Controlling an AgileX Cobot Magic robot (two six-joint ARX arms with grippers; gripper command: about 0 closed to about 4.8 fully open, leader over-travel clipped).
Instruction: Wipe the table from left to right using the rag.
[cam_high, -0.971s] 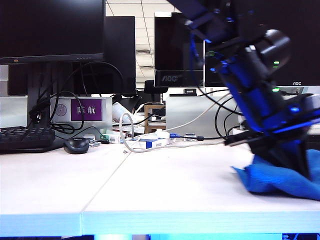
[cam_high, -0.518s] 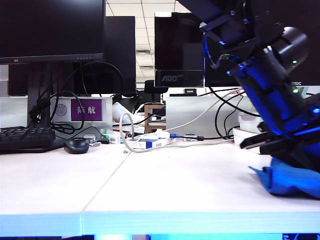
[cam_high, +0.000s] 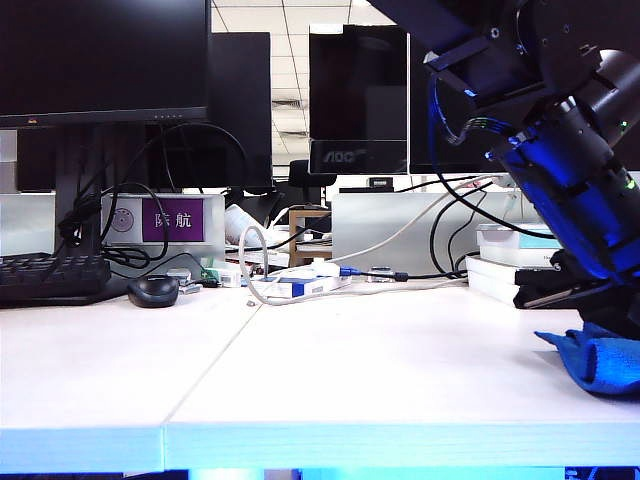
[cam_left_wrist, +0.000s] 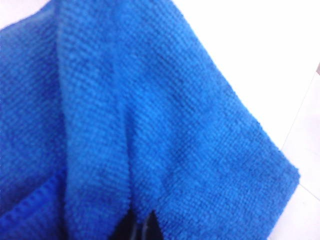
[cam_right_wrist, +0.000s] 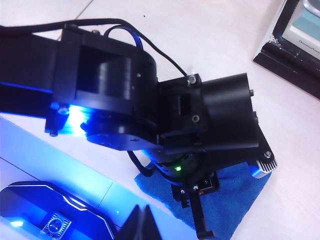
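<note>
1. Office monitors and tangled cables back the white table (cam_high: 330, 370), its two panels meeting at a thin seam.
2. Left gripper (cam_high: 612, 322), at the far right of the table, has its jaws pressed together on the rag (cam_high: 600, 362), pinning the blue cloth to the surface.
3. Right gripper (cam_right_wrist: 142, 225) hovers above the left arm (cam_high: 570, 170); its jaws are shut.
4. Risk: the rag sits near the table's right end beside a stack of boxes (cam_high: 495, 275); sweeping further could drag it off the edge or bump them.
5. Left arm slopes steeply down, reaching across, wrist tilted onto the cloth.
</note>
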